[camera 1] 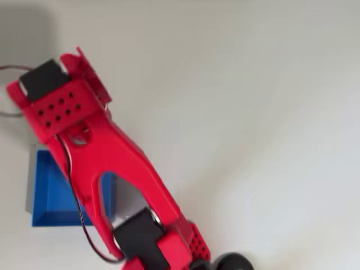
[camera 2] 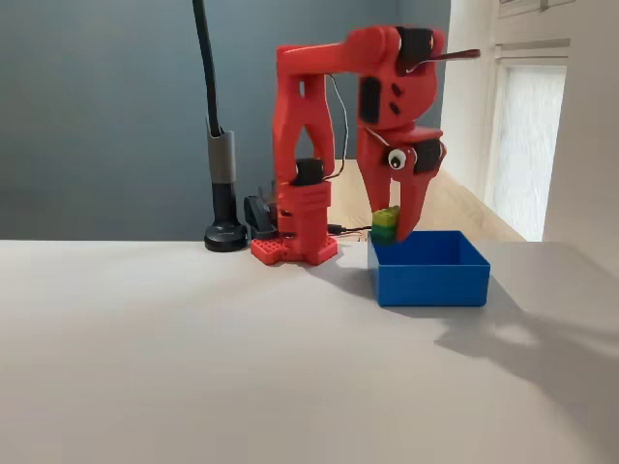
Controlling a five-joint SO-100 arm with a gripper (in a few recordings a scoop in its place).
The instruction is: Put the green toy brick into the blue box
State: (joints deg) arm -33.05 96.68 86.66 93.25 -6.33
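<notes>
Currently the red plastic arm (camera 2: 319,145) reaches over the white table (camera 2: 193,367). Below and to one side of the pincer (camera 2: 395,227) sits the square, shallow, bright blue plastic box (camera 2: 430,275). The pincer is clenched on the small lime-green studded toy brick (camera 2: 385,226), held above the table, outside the box.
</notes>
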